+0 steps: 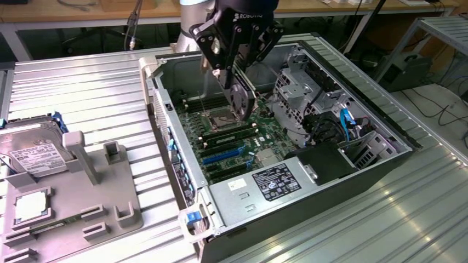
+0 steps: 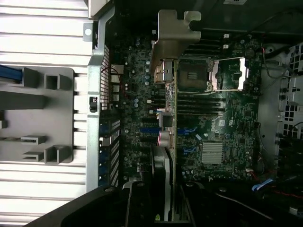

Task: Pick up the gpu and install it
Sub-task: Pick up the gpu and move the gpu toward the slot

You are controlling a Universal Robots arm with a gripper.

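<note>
**A:** Where is the gpu (image 1: 239,103)?

**B:** Upper middle of the exterior view. It hangs from the gripper (image 1: 235,74) inside the open computer case (image 1: 352,74), over the motherboard (image 1: 245,143). Its lower end is near the square processor socket (image 1: 219,118).

**A:** Is the gripper actually holding it?

**B:** Yes, the two fingers are pinched onto the card, one against each flat face. Nothing else seems to carry it.

**A:** Why is it held on edge?

**B:** My guess is that a thin card held that way slips down between the case walls and the drive cage. It also keeps the card's free edge clear of the fingers. I can't tell whether it touches the board or lines up with the blue slots (image 1: 221,156).

**A:** What does it look like?

**B:** In the exterior view it's a flat, dark slab, and I can't make out details of its face. The wrist view shows it edge-on as a narrow strip of board. It ends in a silver metal bracket (image 2: 176,42) with a bent tab, at the end away from the fingers.

**A:** Is there anything else around?

**B:** At the lower left of the exterior view a grey holder (image 1: 98,205) sits on the ribbed metal table (image 1: 87,82). It carries a hard drive (image 1: 33,150) and a small square chip (image 1: 30,207), probably parked there well apart from the case
</note>
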